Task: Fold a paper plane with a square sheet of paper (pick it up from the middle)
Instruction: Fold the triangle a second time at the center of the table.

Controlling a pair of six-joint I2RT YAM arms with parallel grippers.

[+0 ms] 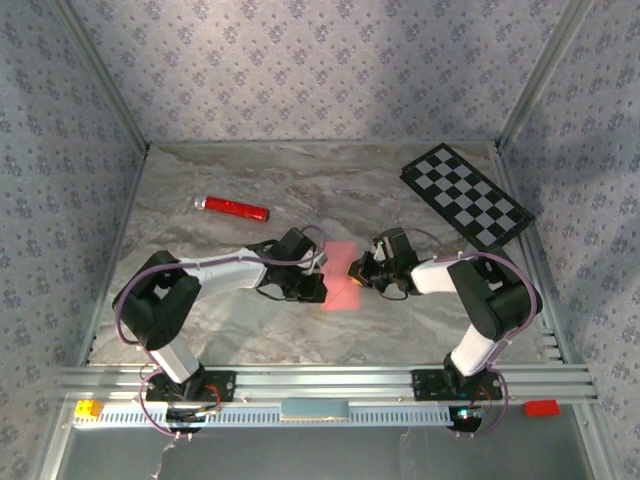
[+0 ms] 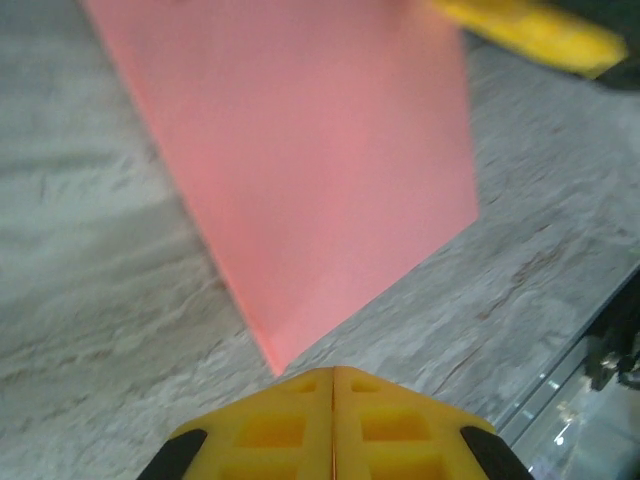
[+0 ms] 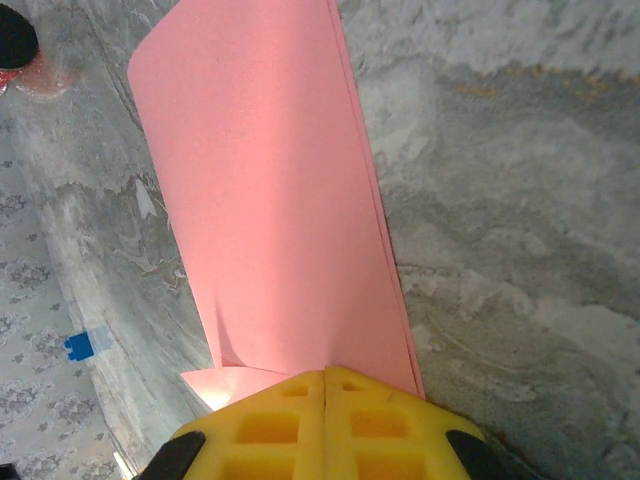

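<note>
Paper: the square sheet of paper (image 1: 340,278) is plain pink, doubled over into a narrower strip, and lies mid-table (image 1: 300,180).
Right gripper (image 3: 325,372): clamped on the middle of the strip's right long edge.
Left gripper (image 2: 332,372): closed and empty, just short of a paper corner.

**Papered booth around a marble-look table**

Three walls close the space in: a back wall (image 1: 320,70), a left wall (image 1: 50,200) and a right wall (image 1: 590,180). All three carry the same pale grey-blue wallpaper with a small repeated floral motif. Slim metal posts stand in the two far corners, one on the left (image 1: 106,80) and one on the right (image 1: 536,80). The table (image 1: 300,190) has a grey and beige veined surface like marble, with a faint sheen. Along its near edge runs a ribbed aluminium rail (image 1: 330,382). The light is soft and even. It leaves only weak shadows on the table.
</note>
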